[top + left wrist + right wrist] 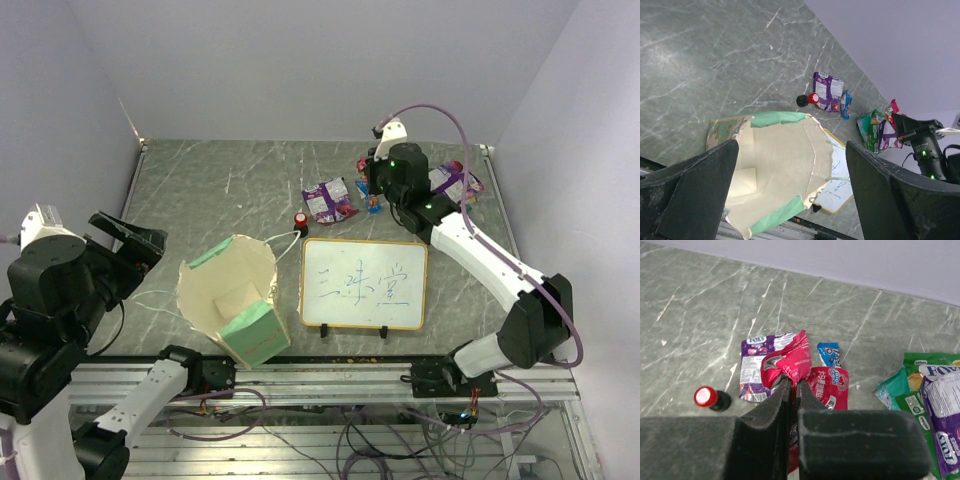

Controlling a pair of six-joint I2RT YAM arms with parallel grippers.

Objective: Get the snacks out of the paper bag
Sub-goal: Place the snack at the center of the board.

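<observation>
Within right pincer [792,386], crumpled red packet [796,360]

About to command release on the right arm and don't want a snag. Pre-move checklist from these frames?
1. Right end effector grip: shut on the red packet, pinched at a crumpled edge. Ok.
2. Drop spot: a purple packet and a small blue packet lie beneath or just beyond the held one, so it should land with the pile. Ok.
3. Red-topped knob: off to the side, apart from the packets. Ok.
4. Left end effector: open, empty, left of the paper bag mouth. Ok.
5. Bag emptied: only a pale patch shows inside. Cannot tell.
</observation>
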